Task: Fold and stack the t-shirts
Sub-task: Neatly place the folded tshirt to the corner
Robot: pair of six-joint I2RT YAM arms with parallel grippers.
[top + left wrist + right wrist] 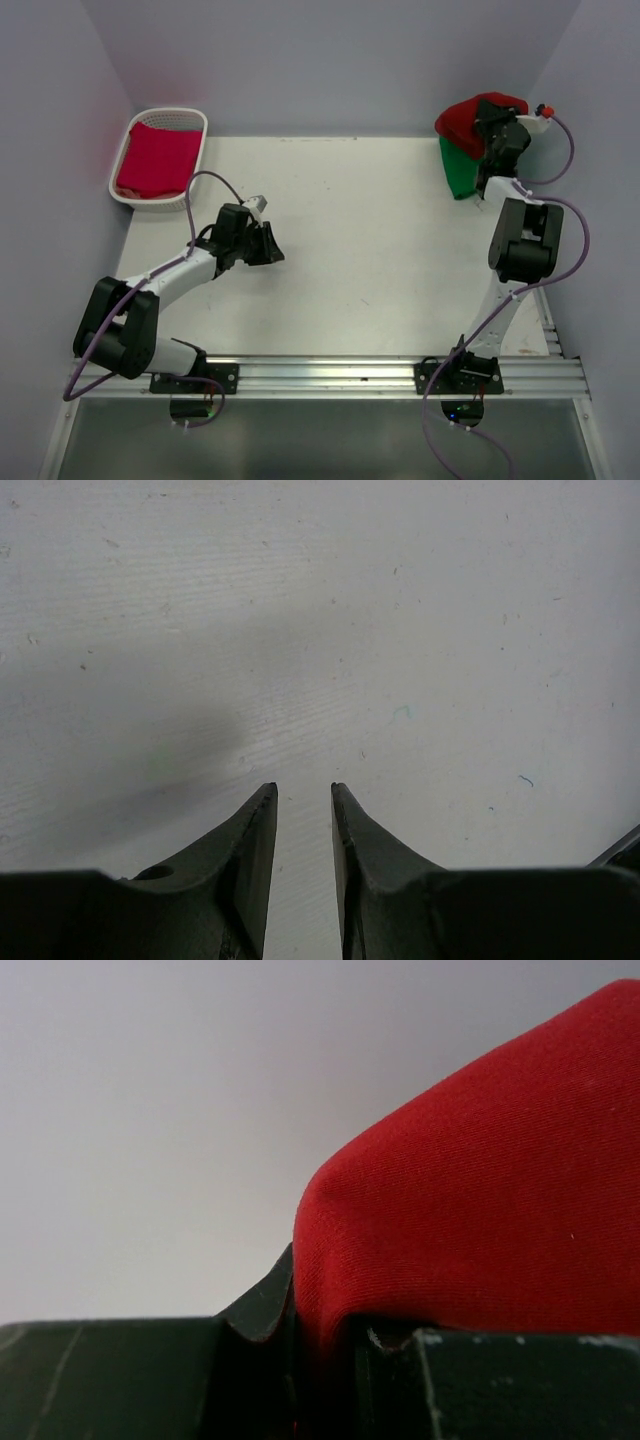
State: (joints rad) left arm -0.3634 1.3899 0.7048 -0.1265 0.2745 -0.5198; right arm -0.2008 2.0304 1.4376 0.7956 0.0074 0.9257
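My right gripper (pixel 494 128) is at the table's far right corner, shut on a fold of the red t-shirt (pixel 462 117). In the right wrist view that red t-shirt (pixel 480 1210) bulges up out of the closed right gripper (pixel 325 1310). A bright green t-shirt (pixel 458 170) shows just below the red one, lying flat on the table. The pinkish crimson t-shirt (pixel 158 158) lies folded in the white basket (pixel 196 118) at the far left. My left gripper (pixel 270 246) hovers low over bare table left of centre, and in its wrist view the left gripper (pixel 303 788) is open with nothing between the fingers.
Grey walls close in the table at the back and on both sides. A metal rail (pixel 330 372) with both arm bases runs along the near edge. Purple cables (pixel 205 180) loop off each arm.
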